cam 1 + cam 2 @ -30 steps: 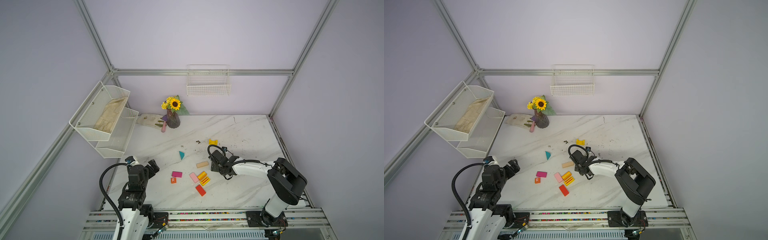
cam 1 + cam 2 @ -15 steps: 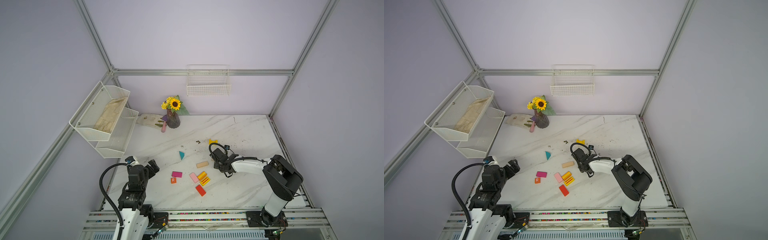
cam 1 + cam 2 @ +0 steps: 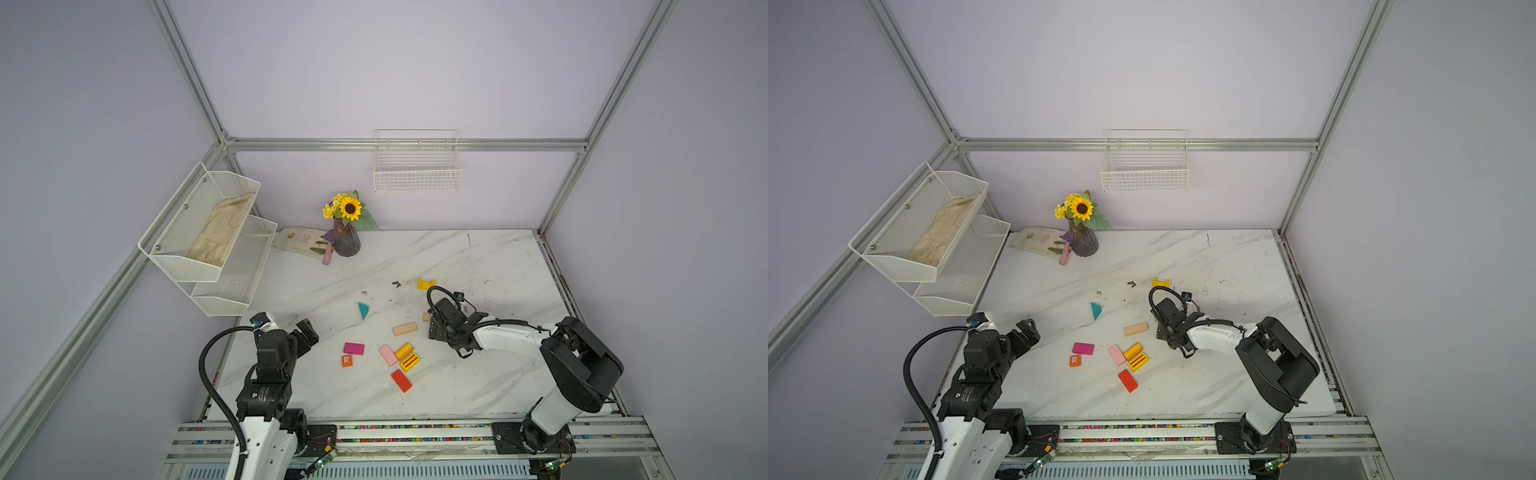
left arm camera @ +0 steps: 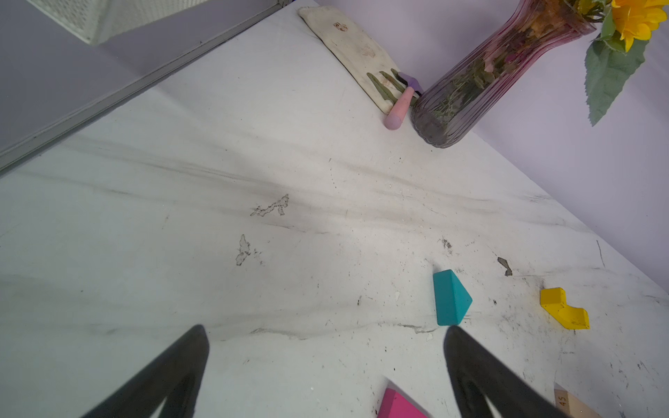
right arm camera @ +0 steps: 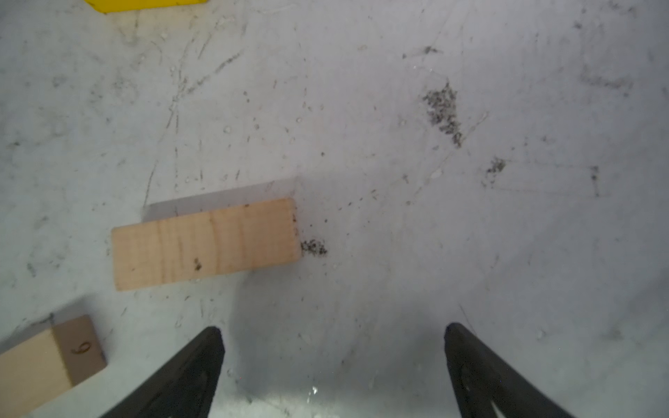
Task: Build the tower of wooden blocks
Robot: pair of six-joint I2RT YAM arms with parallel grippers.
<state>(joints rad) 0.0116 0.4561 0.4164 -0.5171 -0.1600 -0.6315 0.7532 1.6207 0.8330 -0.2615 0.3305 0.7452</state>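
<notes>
The wood blocks lie loose and unstacked on the marble table [image 3: 478, 266], so no tower is in view. In both top views I see a teal triangle [image 3: 363, 310] [image 3: 1095, 310], a tan block [image 3: 404, 329], magenta [image 3: 353, 348], the orange R cube [image 3: 347, 360], pink [image 3: 388, 355], striped yellow [image 3: 409, 362] and red [image 3: 401, 380]. My right gripper [image 3: 438, 328] [image 5: 333, 333] hangs open over bare table, just beside a flat tan block [image 5: 206, 242]. My left gripper [image 3: 305, 330] [image 4: 325, 336] is open and empty at the front left.
A yellow arch-shaped piece [image 3: 426, 284] lies behind the right gripper. The flower vase [image 3: 346, 241], a cloth and a pink-handled tool stand at the back. Wire shelves [image 3: 208, 241] overhang the left edge, and a wire basket [image 3: 417, 176] hangs on the back wall.
The right gripper's jaws have spread wider and the arm has shifted slightly. The left arm has not moved.
</notes>
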